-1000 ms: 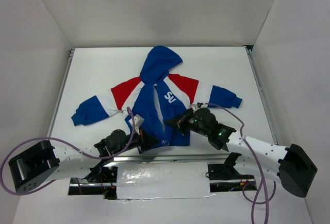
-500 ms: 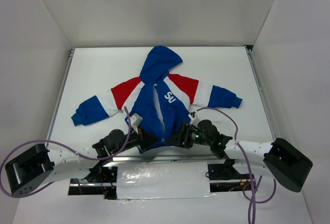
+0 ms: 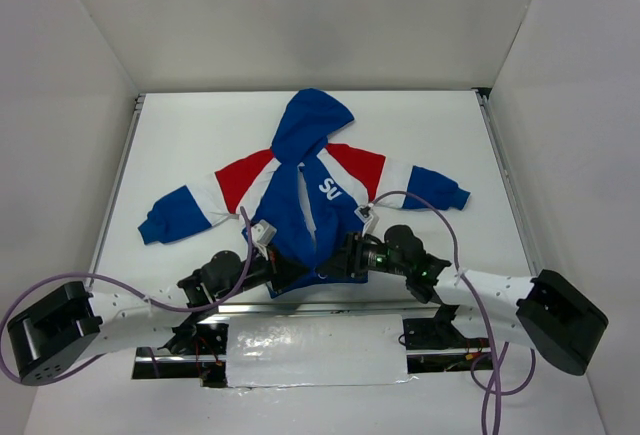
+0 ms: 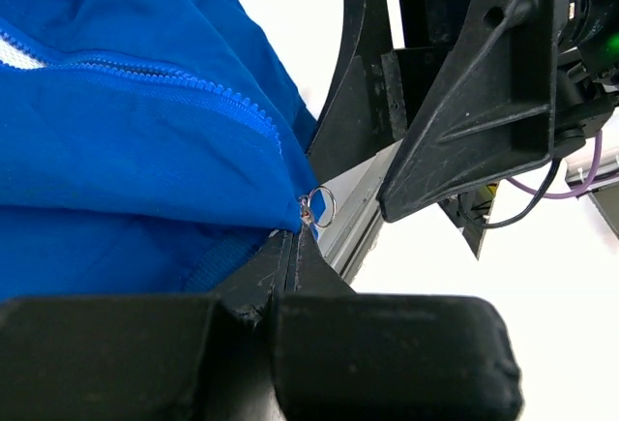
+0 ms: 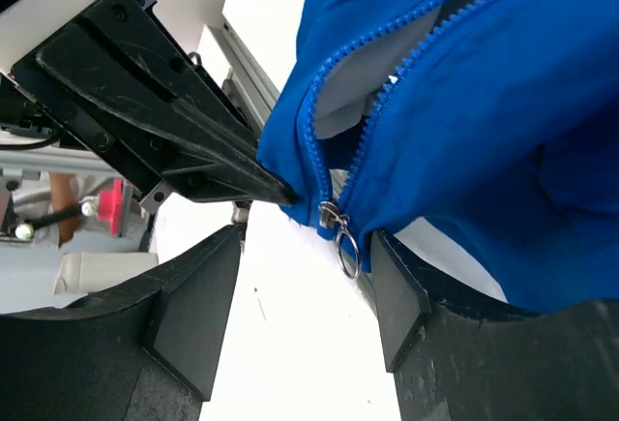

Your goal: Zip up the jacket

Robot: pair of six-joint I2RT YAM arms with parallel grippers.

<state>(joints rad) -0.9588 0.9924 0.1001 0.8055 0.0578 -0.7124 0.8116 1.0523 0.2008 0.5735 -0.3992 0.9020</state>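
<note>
Jacket (image 3: 300,190) lies flat mid-table (image 3: 440,135), hood toward the top of the frame: smooth blue fabric with red and white bands. The left gripper (image 4: 293,242) is clamped on the bottom hem, right by the toothed plastic zipper (image 5: 387,102). The right gripper (image 5: 305,247) is spread wide, its matte black fingers (image 5: 193,305) on either side of the little metal pull ring (image 5: 346,252), not touching it.

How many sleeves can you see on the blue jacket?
2. On the jacket, one sleeve stretches out to the left and the other sleeve to the right. Both are in full view from above.
</note>
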